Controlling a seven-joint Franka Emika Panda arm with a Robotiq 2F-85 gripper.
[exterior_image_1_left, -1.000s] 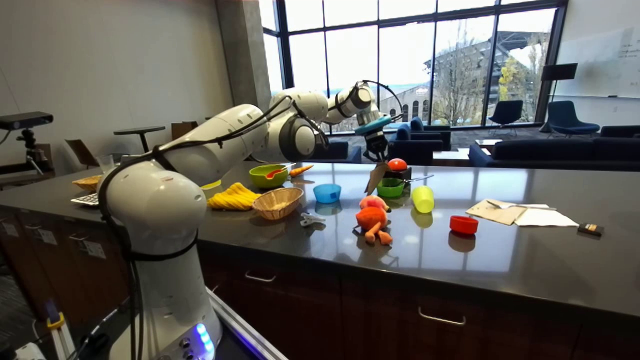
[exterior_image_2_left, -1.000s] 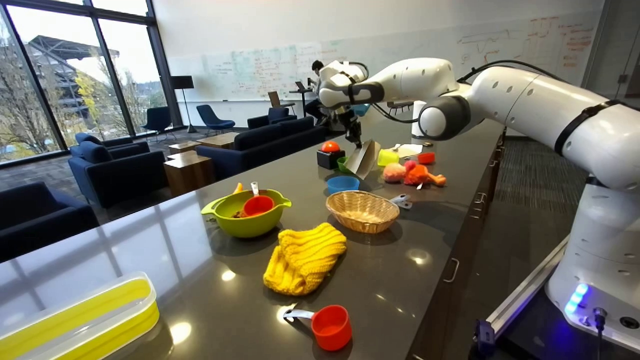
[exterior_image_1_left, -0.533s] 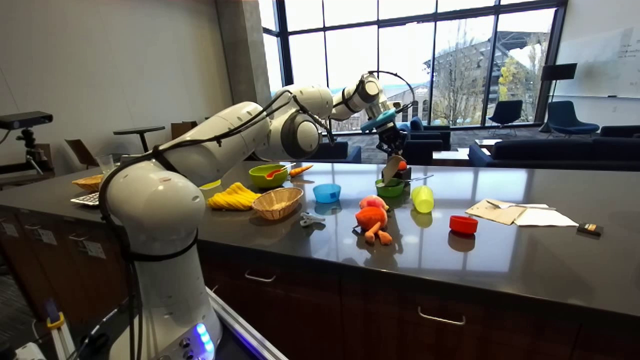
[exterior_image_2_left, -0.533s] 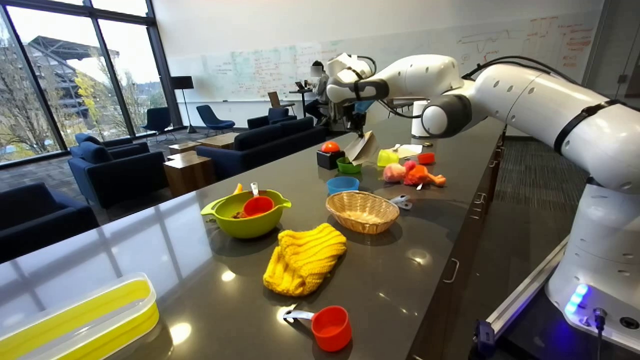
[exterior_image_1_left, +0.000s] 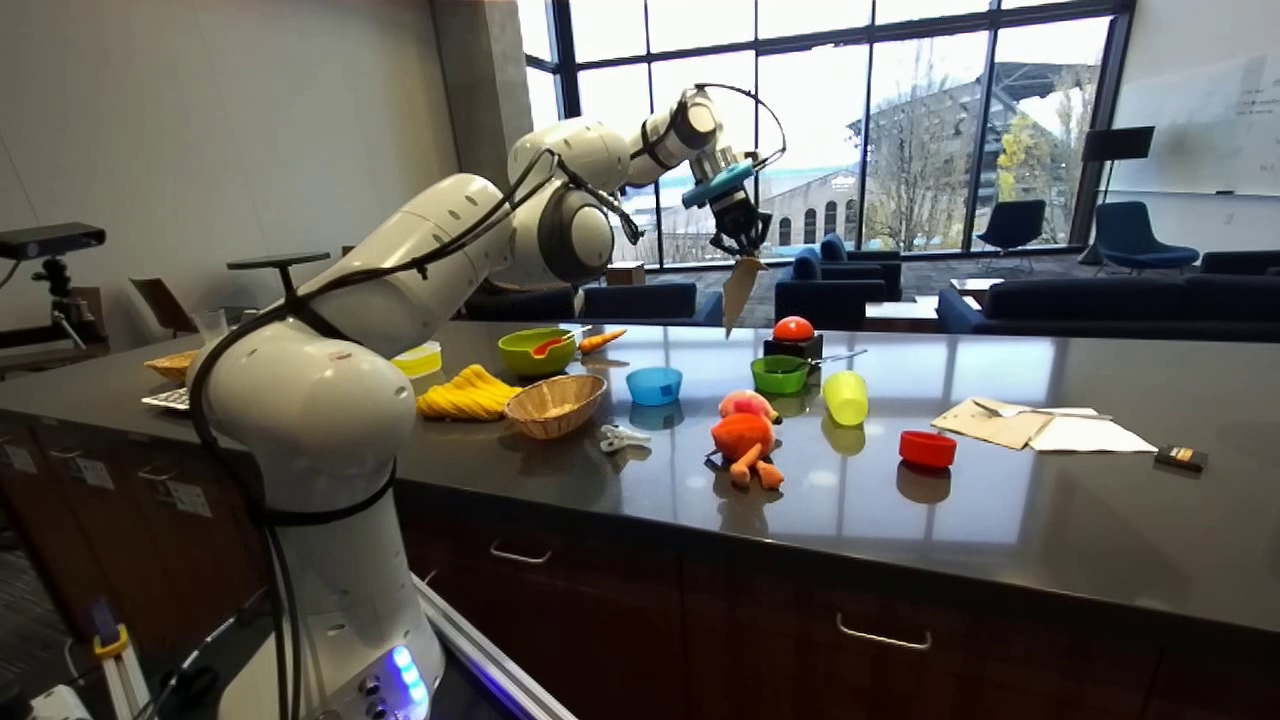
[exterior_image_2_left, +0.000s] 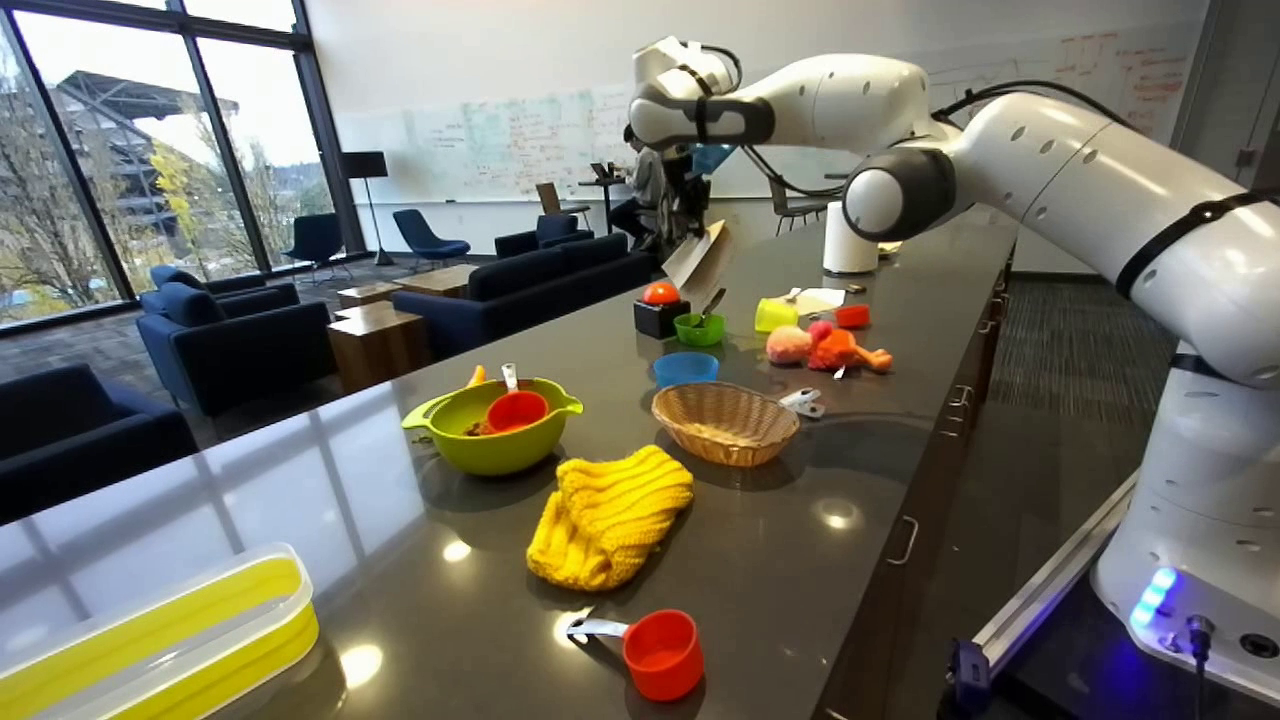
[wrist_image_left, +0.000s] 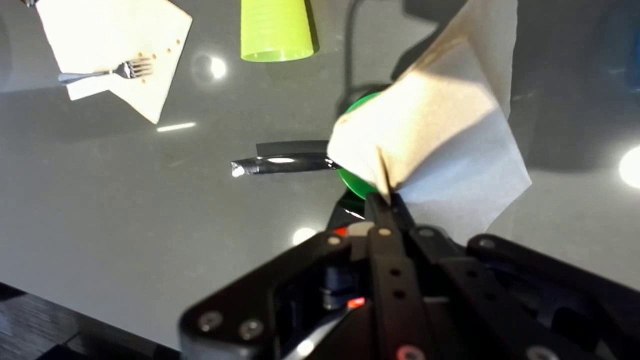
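As the wrist view shows from close up, the gripper (wrist_image_left: 390, 202) at the lower centre of the frame has its two fingers clamped together on a pinched fold of a paper napkin (wrist_image_left: 450, 135), which spreads right of centre and up to the top edge. In both exterior views the napkin hangs tilted in the air above the grey counter (exterior_image_1_left: 1100, 530), above and right of the centre of the frame and apart from the things below. In the wrist view it partly hides a green bowl (wrist_image_left: 356, 184), and a dark handle (wrist_image_left: 285, 163) sticks out leftward from there. In an exterior view the green bowl sits just beside a black box (exterior_image_2_left: 660, 320) topped by a red dome (exterior_image_2_left: 660, 293), the handle leaning up over the bowl's rim. A yellow-green cup (wrist_image_left: 275, 30) lies on its side at the top of the wrist view, left of centre, and at upper left a fork (wrist_image_left: 112, 72) rests across pale paper sheets (wrist_image_left: 100, 35). At the centre of an exterior view stands a blue bowl (exterior_image_1_left: 655, 390), with an orange plush toy (exterior_image_1_left: 743, 438) to its lower right and a wicker basket (exterior_image_1_left: 555, 427) to its left, near a yellow knitted cloth (exterior_image_1_left: 468, 395).
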